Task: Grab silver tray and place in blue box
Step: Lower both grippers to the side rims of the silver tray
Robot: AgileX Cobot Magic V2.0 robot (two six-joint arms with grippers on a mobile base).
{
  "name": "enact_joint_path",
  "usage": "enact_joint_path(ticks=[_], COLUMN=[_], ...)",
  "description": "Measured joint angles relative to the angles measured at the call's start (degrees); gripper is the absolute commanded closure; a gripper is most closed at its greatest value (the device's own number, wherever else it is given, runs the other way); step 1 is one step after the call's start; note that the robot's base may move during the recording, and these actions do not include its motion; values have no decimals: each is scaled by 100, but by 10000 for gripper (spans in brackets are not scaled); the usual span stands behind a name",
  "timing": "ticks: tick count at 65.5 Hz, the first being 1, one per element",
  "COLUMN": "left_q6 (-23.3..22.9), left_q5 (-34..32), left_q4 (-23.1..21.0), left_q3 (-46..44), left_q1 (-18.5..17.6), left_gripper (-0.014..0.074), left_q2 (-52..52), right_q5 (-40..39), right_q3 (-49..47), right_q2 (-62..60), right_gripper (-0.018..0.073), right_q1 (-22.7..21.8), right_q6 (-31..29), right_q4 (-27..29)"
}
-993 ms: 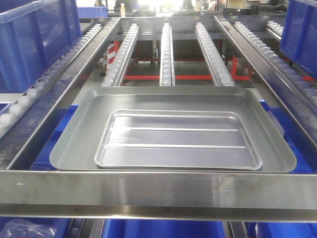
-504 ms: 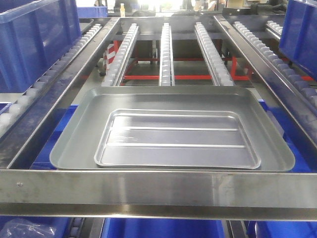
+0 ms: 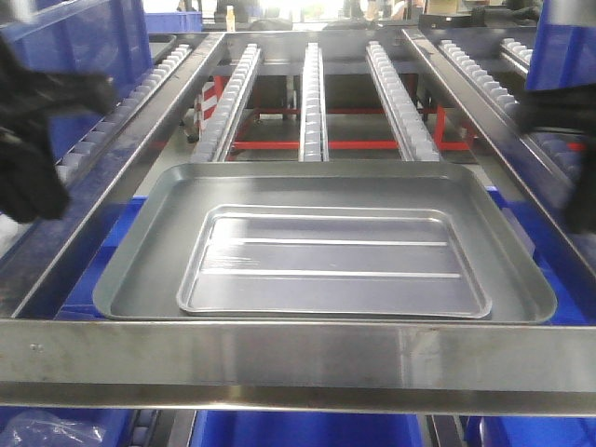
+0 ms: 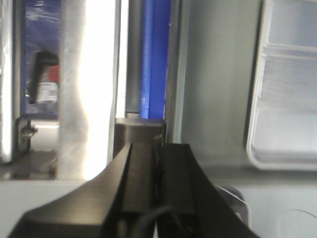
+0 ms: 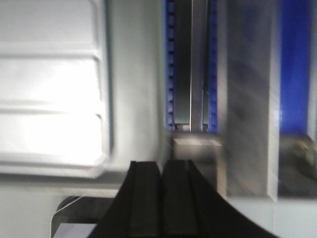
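- Just swung in: left arm (image 3: 28,158) and right arm (image 3: 573,140), blurred at the side edges.
- Jaws pressed together on left pincer (image 4: 157,148) and right pincer (image 5: 161,167).
- The silver tray (image 3: 335,263) lies centre, inside grey tray (image 3: 140,256).

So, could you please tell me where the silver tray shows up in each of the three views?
Front view: the silver tray is at centre, lying inside the larger grey tray.
Left wrist: it is at the right edge.
Right wrist: it is at upper left.
Shared landmark: the larger grey tray's floor borders it in every view.
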Motion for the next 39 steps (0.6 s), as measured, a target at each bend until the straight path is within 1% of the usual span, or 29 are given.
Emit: enact_joint_path(ticks=[2, 6, 14, 25, 32, 39], left_q6=[-211, -412, -492, -479, -360, -336], left_q5=[8, 20, 20, 32, 11, -25], left_q4=[113, 134, 91, 37, -22, -71], left_q3=[-135, -449, -970, -1296, -1339, -1339], left_q1=[-118, -307, -490, -501, -501, -501], left_gripper=[602, 602, 602, 602, 602, 602], left_q2=[151, 461, 982, 1502, 1612, 1648], right_q5=[0, 41, 149, 236, 333, 436], right_q3=[-140, -449, -948, -1411, -1476, -1476], right_q2=[165, 525, 1174, 1657, 1767, 1812], right_gripper=[501, 501, 501, 501, 501, 501], right_q1=[113, 254, 327, 327, 327, 327], right_q6=[91, 196, 245, 126, 91, 64], right_q4=[-44, -72, -60, 50, 118, 141])
